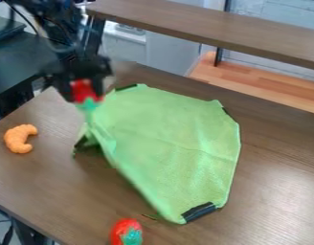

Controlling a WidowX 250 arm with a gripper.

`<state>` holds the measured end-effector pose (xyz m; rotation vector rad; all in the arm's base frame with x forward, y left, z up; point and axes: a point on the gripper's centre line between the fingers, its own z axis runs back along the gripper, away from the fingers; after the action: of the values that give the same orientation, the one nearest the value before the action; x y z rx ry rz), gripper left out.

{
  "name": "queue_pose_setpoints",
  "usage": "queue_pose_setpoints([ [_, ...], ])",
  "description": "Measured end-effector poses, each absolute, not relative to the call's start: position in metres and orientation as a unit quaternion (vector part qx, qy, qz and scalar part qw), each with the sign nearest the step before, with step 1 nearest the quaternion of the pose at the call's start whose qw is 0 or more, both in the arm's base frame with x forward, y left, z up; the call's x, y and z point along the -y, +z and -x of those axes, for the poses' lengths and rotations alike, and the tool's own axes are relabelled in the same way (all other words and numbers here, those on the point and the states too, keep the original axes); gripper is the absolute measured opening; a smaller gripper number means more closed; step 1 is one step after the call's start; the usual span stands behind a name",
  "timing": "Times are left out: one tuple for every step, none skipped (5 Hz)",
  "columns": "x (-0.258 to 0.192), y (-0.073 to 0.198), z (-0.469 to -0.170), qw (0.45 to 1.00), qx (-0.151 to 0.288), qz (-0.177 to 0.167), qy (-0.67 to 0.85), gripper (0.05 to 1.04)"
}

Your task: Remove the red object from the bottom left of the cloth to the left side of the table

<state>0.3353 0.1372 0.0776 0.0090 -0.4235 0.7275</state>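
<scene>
The blurred jaws (84,91) grip the red object (83,87) at the cloth's upper left, its teal-green end pointing down, long axis roughly upright. The green cloth (172,139) rises toward it. A red-and-green toy (124,231) lies at the table's (274,177) near edge; an orange curved toy (18,139) lies left.

Holds with black gripper (84,90) pointed down, upper left of camera view.
Hangs black arm (60,28) down from the top edge near the left corner, with a thin dark cable (24,20) curving along the left side. Sits raised, with the gripper at the arm's low end. Has fingers closed on the red object (84,87), dark parts showing to both sides of it. Looks blurred around the fingertips; can't read exact contact or wrist roll.
</scene>
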Motion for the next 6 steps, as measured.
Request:
queue_pose_setpoints([
  [-0.157,0.088,-0.336,0.904,0.218,0.004,0.369,0.732],
  [-0.184,0.096,-0.331,0.892,0.224,0.012,0.392,0.732],
  [-0.201,0.099,-0.335,0.885,0.232,0.023,0.403,0.732],
  [-0.229,0.092,-0.339,0.880,0.246,0.017,0.406,0.732],
  [-0.252,0.075,-0.347,0.881,0.259,0.021,0.396,0.732],
  [-0.261,0.040,-0.353,0.889,0.249,0.019,0.384,0.732],
])
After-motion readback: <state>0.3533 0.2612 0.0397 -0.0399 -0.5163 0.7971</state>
